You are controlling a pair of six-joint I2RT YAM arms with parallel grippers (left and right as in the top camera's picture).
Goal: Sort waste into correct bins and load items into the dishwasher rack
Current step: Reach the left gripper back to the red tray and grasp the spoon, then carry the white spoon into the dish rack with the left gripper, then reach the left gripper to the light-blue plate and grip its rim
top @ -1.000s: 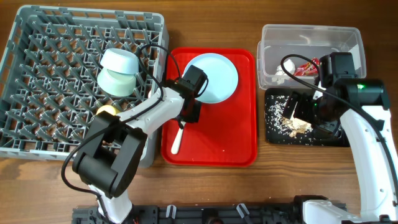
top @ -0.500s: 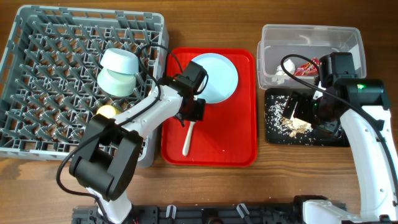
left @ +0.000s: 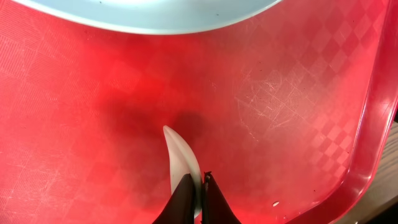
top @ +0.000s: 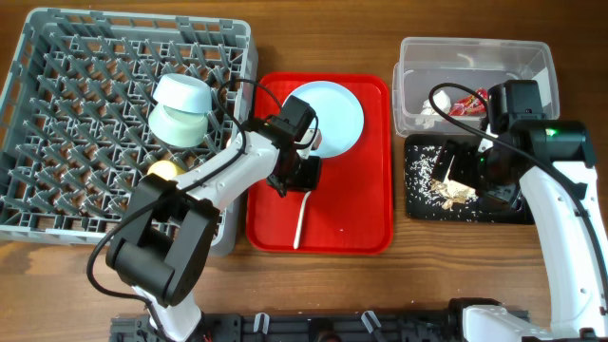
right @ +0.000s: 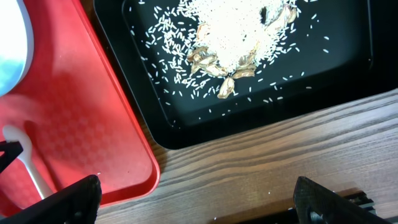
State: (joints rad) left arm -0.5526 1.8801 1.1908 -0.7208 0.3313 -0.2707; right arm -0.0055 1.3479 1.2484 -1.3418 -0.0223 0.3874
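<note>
Red tray (top: 366,223) bears white spoon (left: 179,148), clenched by left end effector (left: 199,180).

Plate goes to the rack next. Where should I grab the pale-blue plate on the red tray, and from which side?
Probably the lower-right rim of the plate, coming from the right over the bare red tray. It lies flat, so only the thin rim offers a pinch, and the left gripper, shut on the white utensil, crowds its lower left.

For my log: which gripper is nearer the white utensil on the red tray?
Left. The left gripper pinches the white utensil; the right gripper hangs open over the black tray.
</note>
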